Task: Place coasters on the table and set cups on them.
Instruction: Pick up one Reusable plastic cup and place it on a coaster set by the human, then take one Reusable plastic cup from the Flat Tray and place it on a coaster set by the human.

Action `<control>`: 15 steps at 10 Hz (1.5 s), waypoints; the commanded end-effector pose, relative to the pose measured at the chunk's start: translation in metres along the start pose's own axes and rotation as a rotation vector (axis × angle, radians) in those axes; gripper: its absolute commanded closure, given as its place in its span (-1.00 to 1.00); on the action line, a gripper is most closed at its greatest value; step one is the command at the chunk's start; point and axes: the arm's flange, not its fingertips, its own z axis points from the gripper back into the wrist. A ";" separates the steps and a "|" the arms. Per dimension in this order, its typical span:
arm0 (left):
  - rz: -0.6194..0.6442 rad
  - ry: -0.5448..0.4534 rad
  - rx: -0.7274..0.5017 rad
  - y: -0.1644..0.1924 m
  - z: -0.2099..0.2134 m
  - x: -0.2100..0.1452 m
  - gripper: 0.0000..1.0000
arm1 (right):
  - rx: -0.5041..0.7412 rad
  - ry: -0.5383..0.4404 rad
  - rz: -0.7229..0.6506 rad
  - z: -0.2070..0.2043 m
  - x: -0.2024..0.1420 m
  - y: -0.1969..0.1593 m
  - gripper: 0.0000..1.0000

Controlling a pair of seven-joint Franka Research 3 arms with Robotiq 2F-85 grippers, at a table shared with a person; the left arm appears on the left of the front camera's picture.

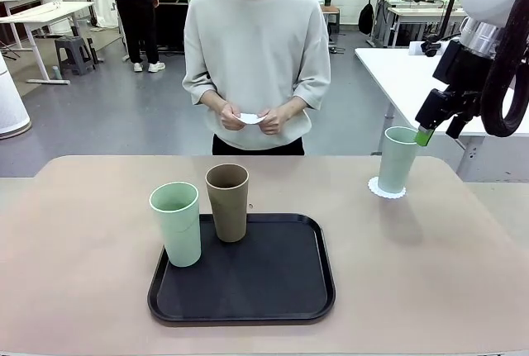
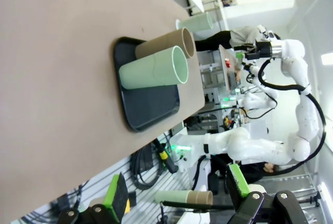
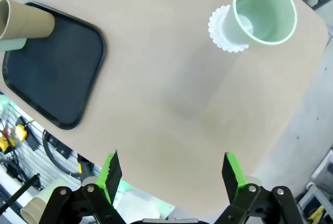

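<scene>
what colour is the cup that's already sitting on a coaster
Pale mint green; the cup on its coaster shows best in the right wrist view.

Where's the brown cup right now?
In the front view the brown cup stands upright on the black tray by its far edge, just behind and right of the mint green cup there.

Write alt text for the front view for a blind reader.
A mint green cup stands on a lacy white coaster at the table's far right, the right gripper hanging near it. A second mint cup and a brown cup stand on a black tray; the person opposite holds another white coaster.
</scene>
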 end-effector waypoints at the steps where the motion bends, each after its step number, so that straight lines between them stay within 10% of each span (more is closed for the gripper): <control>1: -0.007 -0.011 -0.003 0.001 0.001 0.000 -1.00 | -0.008 0.012 -0.012 0.000 -0.001 0.003 -1.00; 9: -0.007 -0.011 -0.003 0.001 0.001 0.000 -1.00 | 0.000 0.000 0.000 0.000 0.000 0.000 -1.00; 12: -0.007 -0.011 -0.003 0.001 0.001 0.000 -1.00 | 0.686 -0.117 -0.072 0.001 -0.006 -0.074 -1.00; 15: -0.007 -0.011 -0.003 0.001 0.001 0.000 -1.00 | 0.984 -0.262 -0.172 0.001 -0.062 -0.156 -1.00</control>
